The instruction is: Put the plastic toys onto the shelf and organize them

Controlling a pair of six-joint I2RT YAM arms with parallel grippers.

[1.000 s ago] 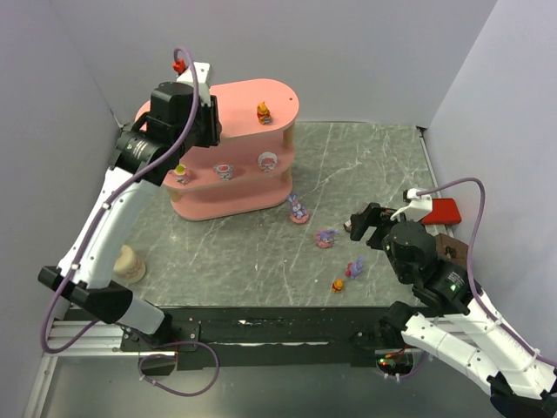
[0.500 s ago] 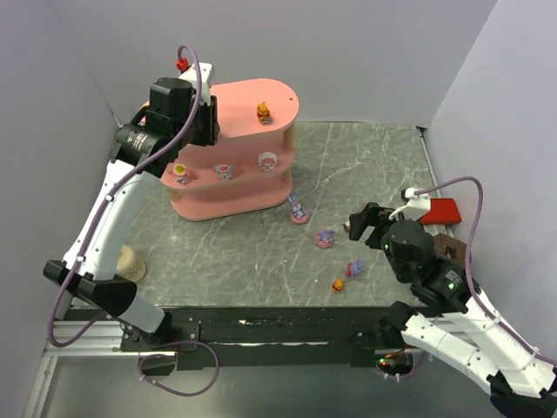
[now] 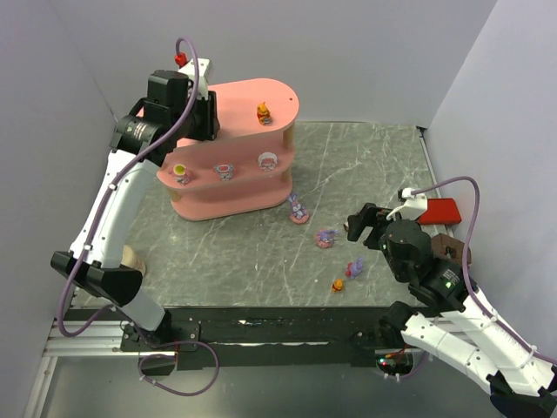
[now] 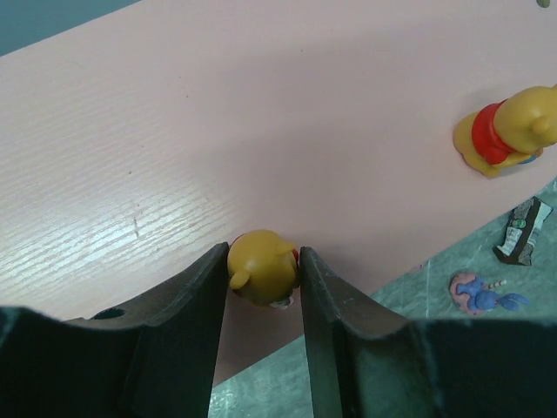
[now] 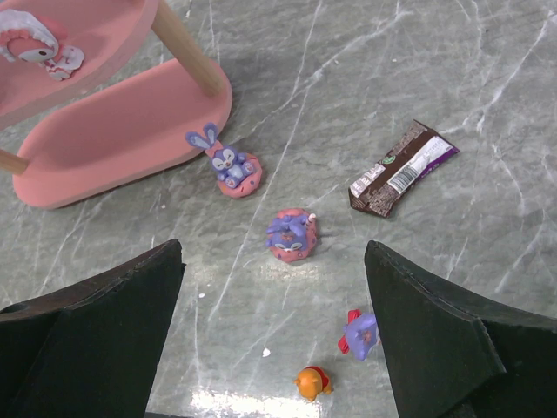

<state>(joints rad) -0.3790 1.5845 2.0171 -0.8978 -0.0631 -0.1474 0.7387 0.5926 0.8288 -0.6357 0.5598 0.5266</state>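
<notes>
The pink shelf [image 3: 252, 94] stands at the back left. My left gripper [image 4: 264, 254] is over the near edge of its top tier [image 4: 261, 113], shut on an orange-yellow bear [image 4: 261, 268] whose head touches both fingers. A second bear [image 3: 263, 112] stands on that tier to the right. Three small toys [image 3: 224, 170] sit on the middle tier. On the table lie a purple bunny [image 5: 228, 165], a purple toy [image 5: 291, 235], another purple one [image 5: 359, 333] and an orange bear [image 5: 312, 382]. My right gripper [image 5: 274, 251] hangs open above them, holding nothing.
A brown-wrapped snack bar [image 5: 402, 167] lies on the table right of the purple toys. A red flat box [image 3: 444, 210] sits by the right wall, behind my right arm. A beige object [image 3: 130, 258] peeks out behind the left arm. Walls close in the left, back and right.
My left wrist has shifted a little down and to the left over the shelf's top tier, with the bear still between its fingers. The right arm has barely moved.
</notes>
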